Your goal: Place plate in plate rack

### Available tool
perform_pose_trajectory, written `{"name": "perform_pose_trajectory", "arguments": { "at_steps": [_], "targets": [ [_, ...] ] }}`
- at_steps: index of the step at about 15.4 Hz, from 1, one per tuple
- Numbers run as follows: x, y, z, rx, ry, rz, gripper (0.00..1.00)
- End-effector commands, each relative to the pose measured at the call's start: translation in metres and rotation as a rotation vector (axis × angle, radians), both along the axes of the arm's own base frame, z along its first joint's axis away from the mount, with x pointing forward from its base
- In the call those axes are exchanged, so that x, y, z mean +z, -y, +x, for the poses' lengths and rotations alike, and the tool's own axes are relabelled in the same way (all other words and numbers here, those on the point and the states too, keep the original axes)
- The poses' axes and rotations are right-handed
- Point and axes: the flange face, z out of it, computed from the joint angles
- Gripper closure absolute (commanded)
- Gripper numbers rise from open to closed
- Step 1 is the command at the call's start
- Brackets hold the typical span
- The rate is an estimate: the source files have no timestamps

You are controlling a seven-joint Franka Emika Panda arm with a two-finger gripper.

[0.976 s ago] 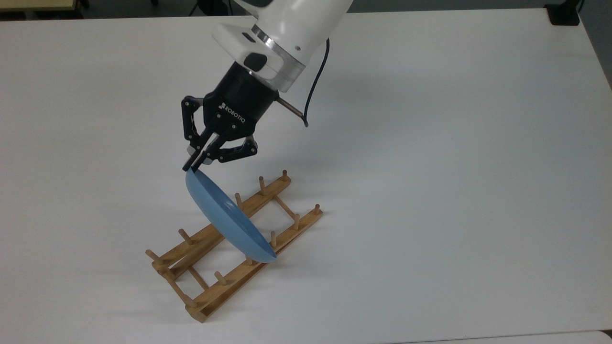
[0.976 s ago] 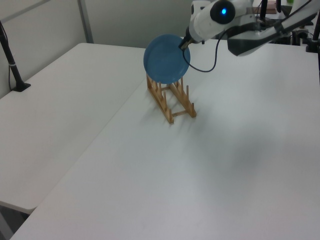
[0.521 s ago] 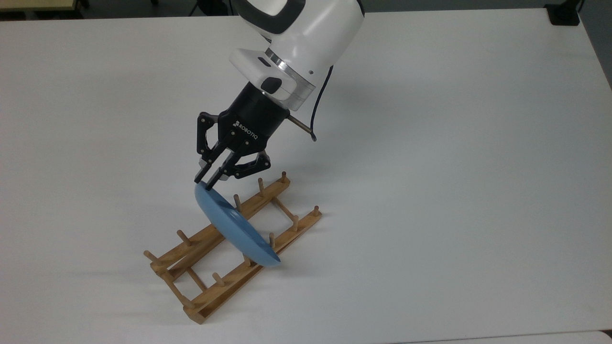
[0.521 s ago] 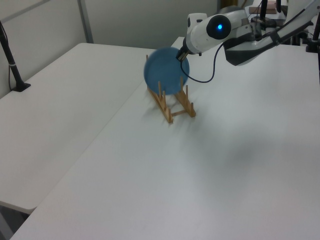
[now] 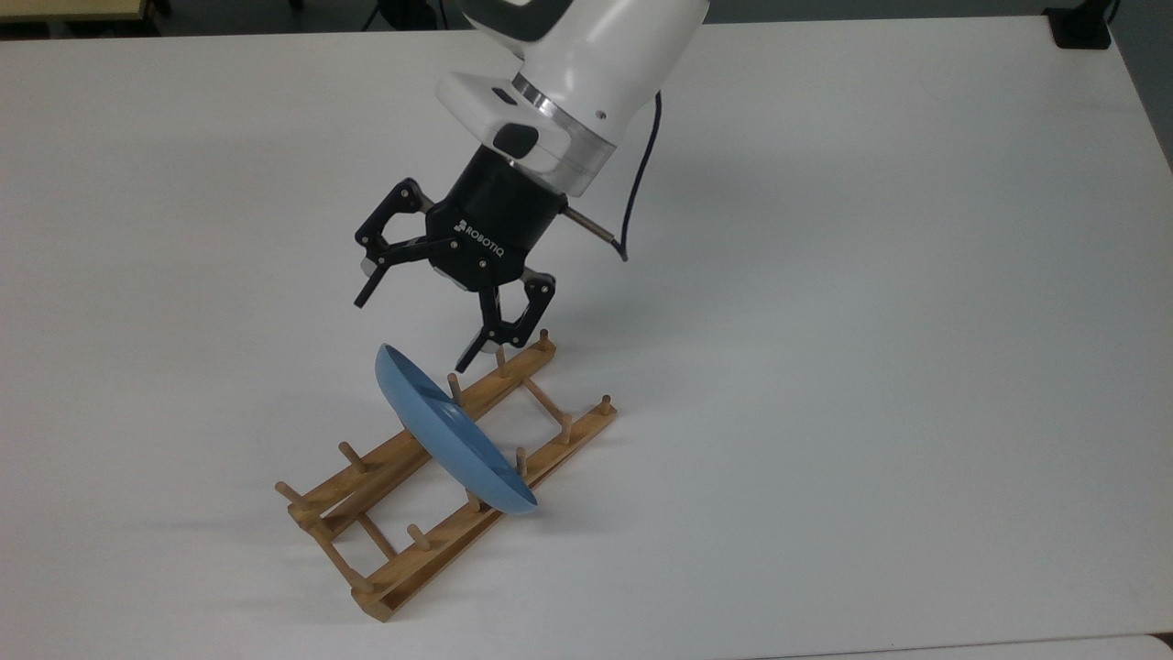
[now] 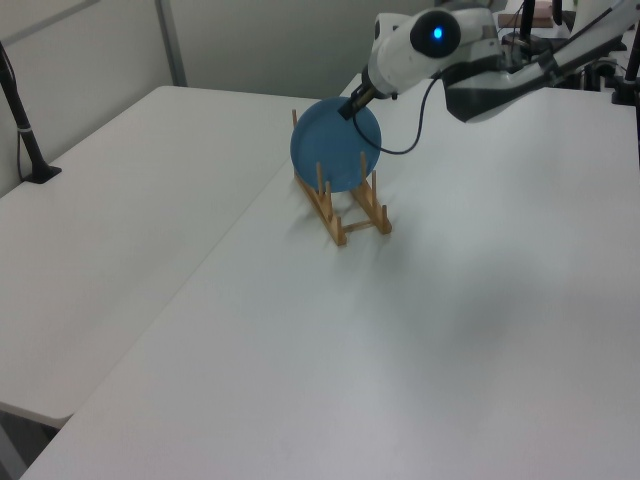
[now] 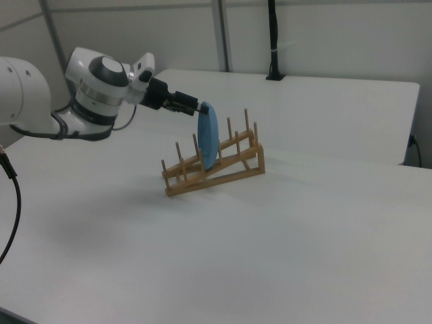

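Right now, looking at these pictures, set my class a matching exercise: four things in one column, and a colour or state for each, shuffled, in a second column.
Things:
1. plate
2. plate rack
3. gripper
4. table

States:
A. white, bearing everything else
B. open, just above the plate's rim
C. light blue, standing on edge between the pegs
D. light-brown wood, with upright pegs along two rails

Pairs: 1-C, 2-D, 3-B, 4-A
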Motion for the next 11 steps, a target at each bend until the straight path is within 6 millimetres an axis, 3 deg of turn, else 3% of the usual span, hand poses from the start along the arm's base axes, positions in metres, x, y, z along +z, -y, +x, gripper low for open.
{"name": "perform_pose_trajectory", "arguments": {
  "at_steps": [1,5,8,11],
  "targets": [
    [0.030,-0.010,-0.010,-0.061,0.003,0.179,0.00],
    [0.044,-0.010,-0.025,-0.157,-0.114,0.375,0.00],
    [0.065,-0.007,-0.053,-0.171,-0.320,0.511,0.00],
    [0.083,-0.002,-0.086,-0.076,-0.542,0.585,0.00]
  ]
}}
